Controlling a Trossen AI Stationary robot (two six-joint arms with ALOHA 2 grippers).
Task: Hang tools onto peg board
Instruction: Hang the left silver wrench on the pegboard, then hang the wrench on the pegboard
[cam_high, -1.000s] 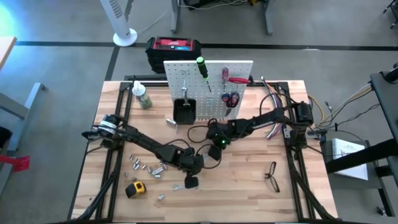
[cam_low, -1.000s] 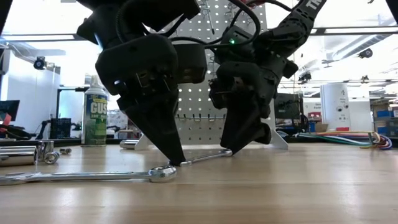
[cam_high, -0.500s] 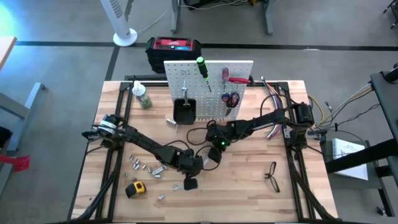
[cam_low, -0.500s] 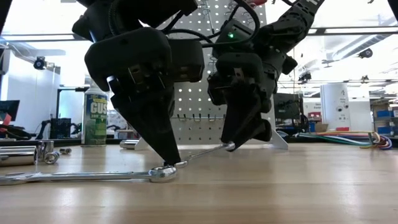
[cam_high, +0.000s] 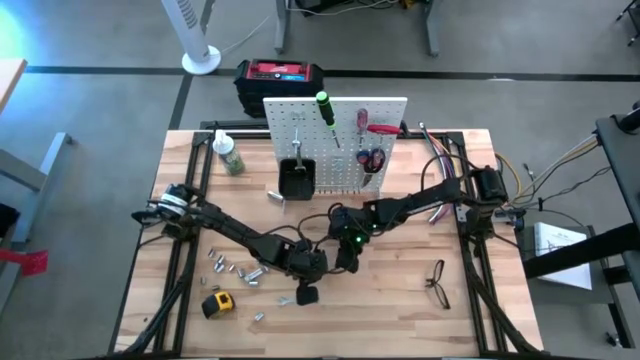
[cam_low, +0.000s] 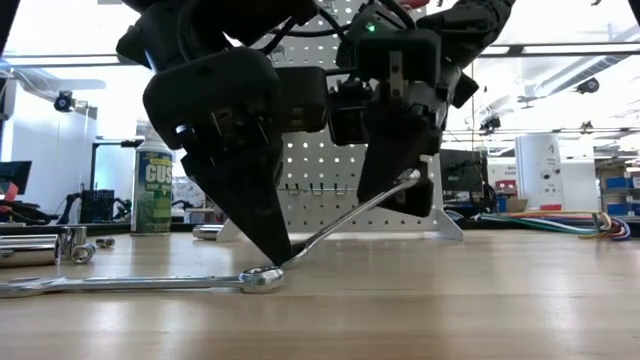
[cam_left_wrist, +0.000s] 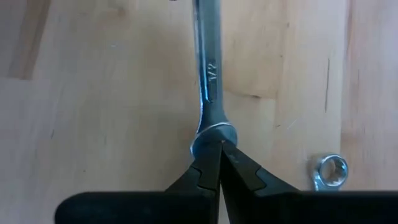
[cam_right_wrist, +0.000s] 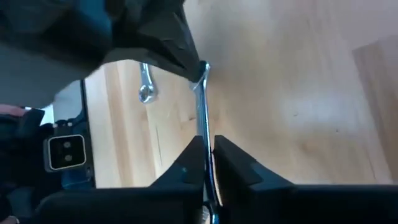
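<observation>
A silver wrench (cam_low: 340, 225) stands tilted between my two grippers, in front of the white peg board (cam_high: 335, 140). Its ring end (cam_left_wrist: 214, 134) rests on the table under my shut left gripper (cam_low: 275, 258). Its other end is raised in my right gripper (cam_low: 405, 185), which is shut on it. A second wrench (cam_low: 130, 283) lies flat on the table nearer the camera. On the peg board hang a green-handled screwdriver (cam_high: 325, 105), a red-handled one (cam_high: 362, 120) and pliers (cam_high: 370, 158). My left gripper touches the wrench's ring end (cam_left_wrist: 216, 138) with its shut fingertips (cam_left_wrist: 211, 163), coming steeply from above. That end stays on the wood. My right gripper pinches the wrench's shaft near its raised end (cam_right_wrist: 204, 134) between its two fingers, which lie along the shaft. The wrench slopes down from this hold to the table.
Loose sockets (cam_high: 240, 268), a yellow tape measure (cam_high: 217, 303) and a small black object (cam_high: 308, 295) lie at the near left. Black-framed glasses (cam_high: 437, 282) lie at the near right. A bottle (cam_high: 228, 155) stands left of the board, whose front carries a black bin (cam_high: 297, 178).
My right gripper has risen and moved toward the table's near edge with one end of the wrench. The wrench, flat on the table before, is now tipped up steeply; its ring end has stayed down under my left gripper.
</observation>
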